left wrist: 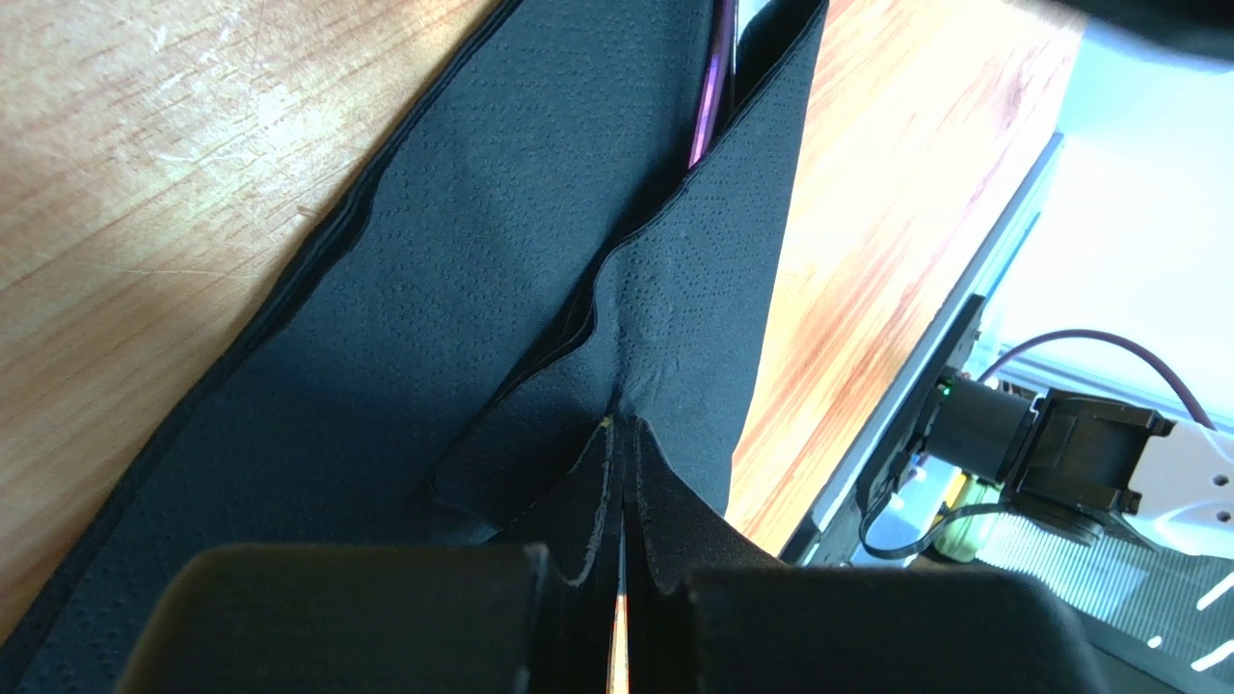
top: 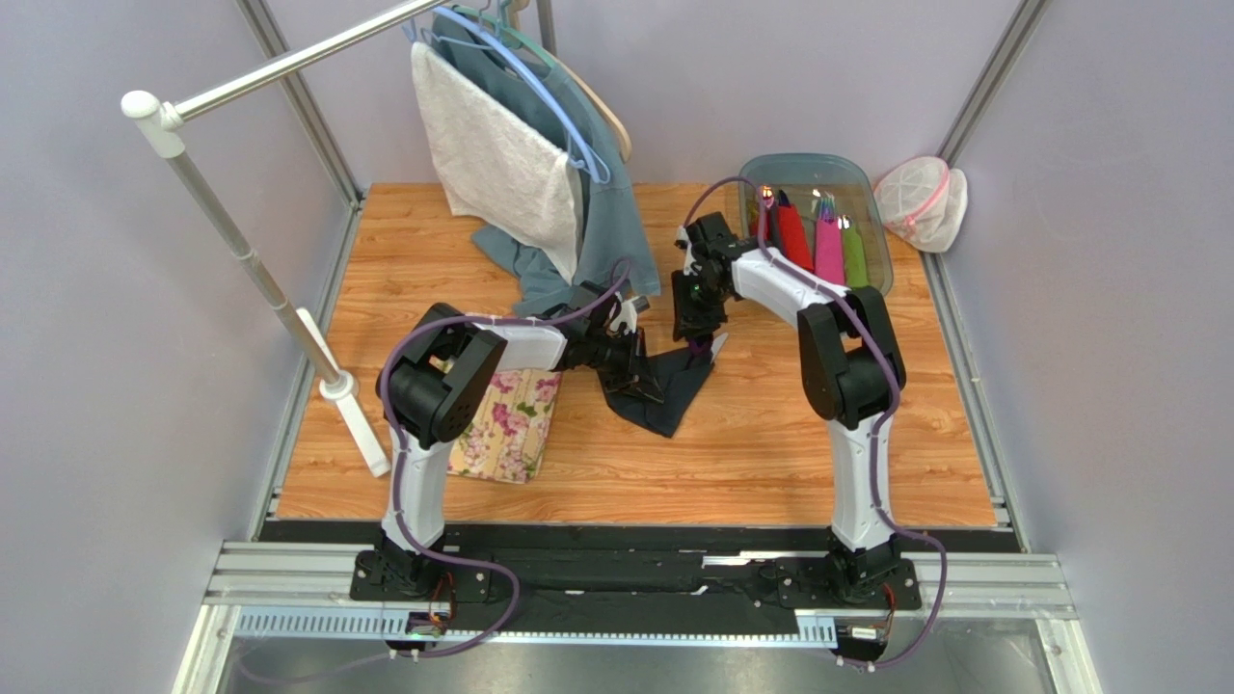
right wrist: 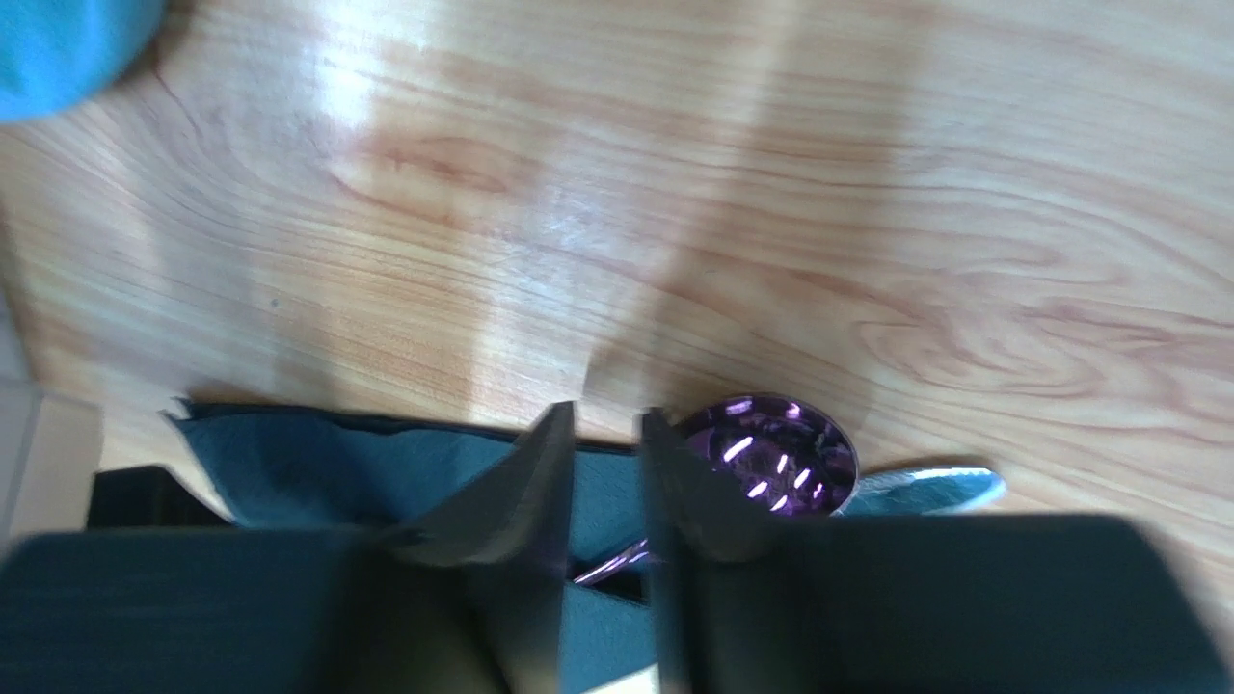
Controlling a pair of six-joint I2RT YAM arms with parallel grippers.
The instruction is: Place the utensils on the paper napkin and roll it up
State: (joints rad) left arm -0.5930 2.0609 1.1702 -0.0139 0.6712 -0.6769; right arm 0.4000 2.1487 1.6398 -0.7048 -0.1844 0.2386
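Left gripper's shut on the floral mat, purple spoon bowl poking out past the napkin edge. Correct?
Wrong on the grip: the left gripper is shut on a fold of the paper napkin, seen in the left wrist view. The purple spoon bowl does poke out past its edge.

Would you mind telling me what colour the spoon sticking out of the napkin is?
The spoon is a shiny purple; it shows best in the right wrist view.

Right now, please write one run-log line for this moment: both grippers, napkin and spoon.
left gripper: shut on paper napkin | right gripper: slightly open at napkin end | purple spoon: handle in fold, bowl out | rolling: unfinished
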